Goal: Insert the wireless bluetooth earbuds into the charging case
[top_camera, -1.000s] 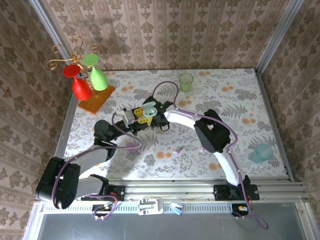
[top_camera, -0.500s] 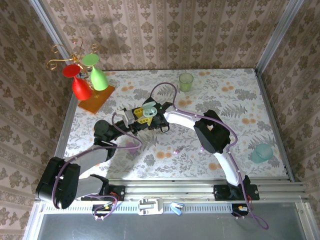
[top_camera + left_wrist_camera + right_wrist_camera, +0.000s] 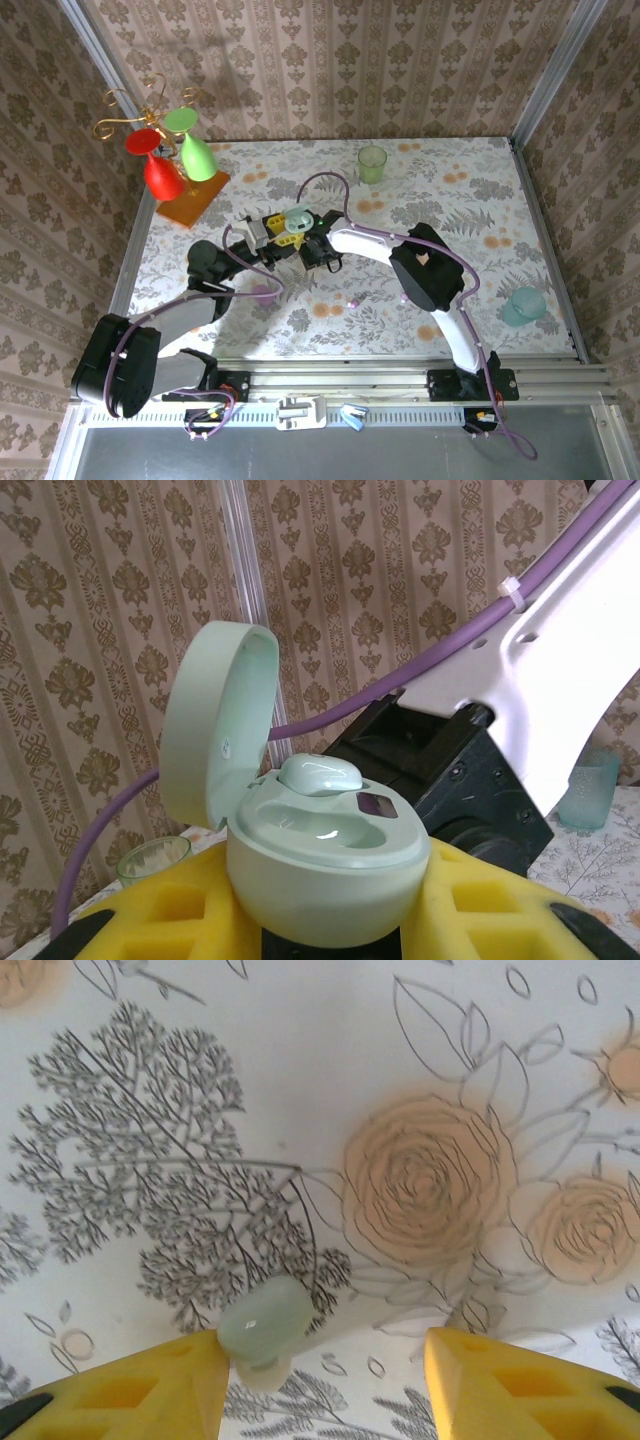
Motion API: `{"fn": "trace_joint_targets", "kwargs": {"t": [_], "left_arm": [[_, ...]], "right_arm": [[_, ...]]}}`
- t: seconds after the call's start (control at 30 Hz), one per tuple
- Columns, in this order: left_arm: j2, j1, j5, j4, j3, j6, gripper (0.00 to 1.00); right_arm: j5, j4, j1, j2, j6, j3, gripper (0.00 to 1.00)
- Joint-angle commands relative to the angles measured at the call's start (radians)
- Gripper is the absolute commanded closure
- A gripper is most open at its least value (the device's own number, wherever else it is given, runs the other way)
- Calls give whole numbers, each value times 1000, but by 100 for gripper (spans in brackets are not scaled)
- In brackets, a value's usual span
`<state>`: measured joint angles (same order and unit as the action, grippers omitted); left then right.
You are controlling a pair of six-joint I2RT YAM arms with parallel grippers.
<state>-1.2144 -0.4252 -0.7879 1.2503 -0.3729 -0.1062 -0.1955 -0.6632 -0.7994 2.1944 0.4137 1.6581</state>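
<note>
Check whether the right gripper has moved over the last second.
Yes, slightly: the right gripper has pulled back toward the bottom of the top view, farther from the green cup.

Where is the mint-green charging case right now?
In the left wrist view, the mint-green charging case stands lid-open between the left end effector's yellow fingers, above the table beside the right arm.

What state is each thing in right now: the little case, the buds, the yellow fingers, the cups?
left fingers: shut on the mint case.
right fingers: open.
mint case: lid open.
seated earbud: in the case.
loose earbud: against one right finger's tip, not pinched.
green cup: upright.
blue cup: upright.
</note>
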Motion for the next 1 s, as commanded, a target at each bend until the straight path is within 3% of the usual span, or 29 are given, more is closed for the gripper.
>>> {"fn": "trace_joint_targets", "kwargs": {"t": [0.0,0.4,0.67,0.97], "left_arm": [[10,-3,-2,26,-6,-15,80],[20,-3,1,25,-8,-18,80],[32,-4,-3,24,-3,-19,80],[35,-3,0,23,3,-9,80]], "right_arm": [[-38,-60,-1,-64,-12,-66,46],[61,73,22,-157,79,-140,48],[61,46,22,-78,141,-28,51],[55,-8,21,13,154,73,63]]}}
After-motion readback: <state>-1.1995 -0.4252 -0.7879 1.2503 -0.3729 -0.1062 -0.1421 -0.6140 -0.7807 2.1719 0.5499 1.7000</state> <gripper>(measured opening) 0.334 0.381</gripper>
